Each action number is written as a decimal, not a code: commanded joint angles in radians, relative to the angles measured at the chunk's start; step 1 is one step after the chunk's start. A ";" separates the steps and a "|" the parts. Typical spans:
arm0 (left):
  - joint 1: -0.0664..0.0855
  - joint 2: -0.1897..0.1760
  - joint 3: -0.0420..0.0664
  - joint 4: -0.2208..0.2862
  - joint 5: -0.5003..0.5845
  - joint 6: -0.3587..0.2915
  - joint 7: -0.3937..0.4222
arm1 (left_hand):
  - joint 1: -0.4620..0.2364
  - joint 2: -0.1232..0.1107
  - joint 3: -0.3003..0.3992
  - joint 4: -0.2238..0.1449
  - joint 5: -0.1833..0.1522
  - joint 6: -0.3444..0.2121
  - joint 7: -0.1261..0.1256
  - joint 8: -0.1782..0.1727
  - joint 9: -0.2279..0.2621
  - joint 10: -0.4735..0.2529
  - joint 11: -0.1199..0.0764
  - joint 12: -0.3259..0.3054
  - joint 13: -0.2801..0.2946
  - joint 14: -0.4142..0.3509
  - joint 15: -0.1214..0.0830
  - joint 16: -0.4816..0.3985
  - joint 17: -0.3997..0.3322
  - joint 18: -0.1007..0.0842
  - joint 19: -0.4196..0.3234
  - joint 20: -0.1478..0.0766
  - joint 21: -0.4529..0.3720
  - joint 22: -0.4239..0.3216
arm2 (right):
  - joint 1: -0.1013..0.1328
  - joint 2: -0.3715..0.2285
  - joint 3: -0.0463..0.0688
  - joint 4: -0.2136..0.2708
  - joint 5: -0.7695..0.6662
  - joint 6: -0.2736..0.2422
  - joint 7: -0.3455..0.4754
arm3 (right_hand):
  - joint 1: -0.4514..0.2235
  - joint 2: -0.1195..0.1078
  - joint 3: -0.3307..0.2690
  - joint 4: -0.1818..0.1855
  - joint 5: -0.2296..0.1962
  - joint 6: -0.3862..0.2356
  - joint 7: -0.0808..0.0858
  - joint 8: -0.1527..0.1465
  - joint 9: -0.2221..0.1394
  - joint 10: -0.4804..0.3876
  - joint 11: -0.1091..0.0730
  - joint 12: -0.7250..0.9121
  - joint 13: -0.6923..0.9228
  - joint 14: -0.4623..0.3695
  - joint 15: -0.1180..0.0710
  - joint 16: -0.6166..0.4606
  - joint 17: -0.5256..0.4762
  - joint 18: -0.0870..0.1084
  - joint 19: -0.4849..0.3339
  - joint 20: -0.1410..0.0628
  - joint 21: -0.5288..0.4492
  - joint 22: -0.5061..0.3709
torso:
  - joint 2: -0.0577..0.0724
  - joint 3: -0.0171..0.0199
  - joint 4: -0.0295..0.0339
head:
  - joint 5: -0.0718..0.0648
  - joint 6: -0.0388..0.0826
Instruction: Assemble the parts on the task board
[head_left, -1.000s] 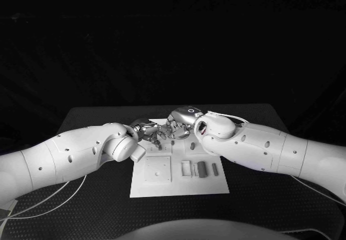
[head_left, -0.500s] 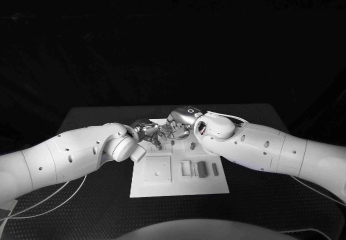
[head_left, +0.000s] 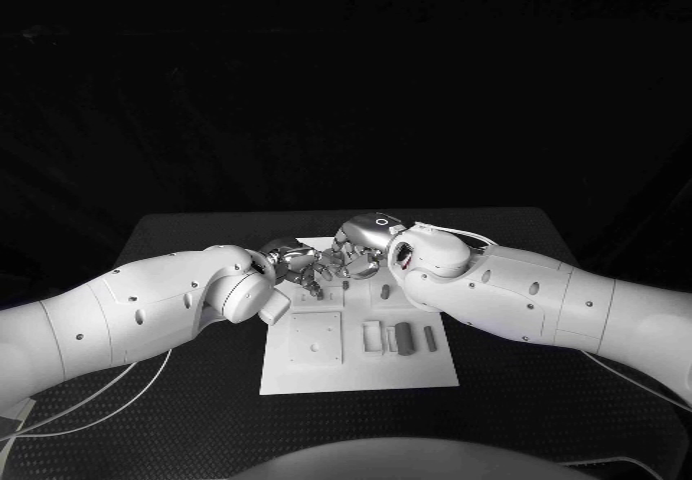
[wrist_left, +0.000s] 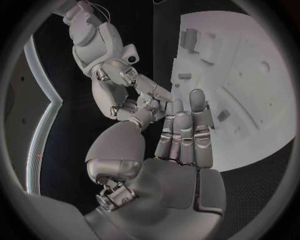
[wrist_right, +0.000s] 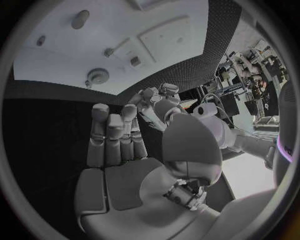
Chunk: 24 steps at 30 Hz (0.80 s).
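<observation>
Head view: both white forearms crowd over the task board (head_left: 361, 372), covering its far edge, where the left hand (head_left: 296, 264) and right hand (head_left: 356, 258) meet fingertip to fingertip. Grey parts (head_left: 405, 339) lie near the board's right edge.

Left wrist view: the fingers (wrist_left: 187, 132) lie straight, pressed together; whether they pinch anything, I cannot tell.

Right wrist view: the fingers (wrist_right: 112, 135) stand side by side above the black table (wrist_right: 50, 107).

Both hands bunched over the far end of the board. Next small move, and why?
Probably keep the fingertips together and ease down toward the task board. The left hand and right hand meet fingertip to fingertip above its far end; the left wrist view suggests a small part between them, but I cannot tell who holds it. Several grey parts lie on the near half.
</observation>
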 joint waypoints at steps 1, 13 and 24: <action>0.002 0.005 0.001 -0.005 0.016 0.016 0.010 | -0.003 0.015 0.005 0.005 0.003 0.010 0.000 0.002 -0.002 0.008 -0.001 0.002 -0.003 -0.001 -0.001 0.004 -0.002 0.017 0.003 0.000 -0.002 0.020 | 0.000 -0.002 0.000 0.001 0.005 0.020 0.010 | -0.005 0.008 0.003 0.001 0.002 0.014 0.008 0.004 0.002 -0.002 -0.006 0.001 -0.002 -0.001 -0.007 0.000 -0.001 0.012 0.001 -0.008 0.005 0.016 | 0.000 -0.0006 -0.0001 | 0.001 0.001; 0.007 0.016 0.001 -0.014 0.042 0.026 -0.001 | 0.005 0.042 0.010 0.001 0.004 0.017 -0.003 0.004 -0.001 0.015 -0.003 0.003 -0.008 0.001 -0.004 0.011 -0.001 0.017 0.004 -0.003 0.004 0.023 | 0.000 -0.001 0.000 -0.002 0.005 0.019 0.007 | -0.006 0.008 0.003 0.001 0.002 0.014 0.009 0.004 0.001 -0.002 -0.006 0.001 -0.002 -0.001 -0.006 0.000 -0.002 0.012 0.001 -0.008 0.005 0.016 | 0.000 0.0000 -0.0006 | 0.002 -0.009; 0.007 0.013 0.001 -0.011 0.048 0.042 -0.010 | 0.048 0.015 0.073 0.002 -0.011 0.043 -0.014 0.016 0.007 0.044 -0.013 0.008 -0.016 0.009 -0.013 0.019 -0.002 0.012 0.012 -0.011 0.021 0.024 | 0.000 -0.001 0.000 -0.004 0.004 0.017 0.002 | -0.006 0.009 0.003 0.001 0.002 0.014 0.009 0.004 0.001 -0.002 -0.006 0.001 -0.002 -0.001 -0.006 -0.001 -0.002 0.012 0.001 -0.008 0.005 0.016 | 0.000 0.0001 0.0001 | 0.000 -0.011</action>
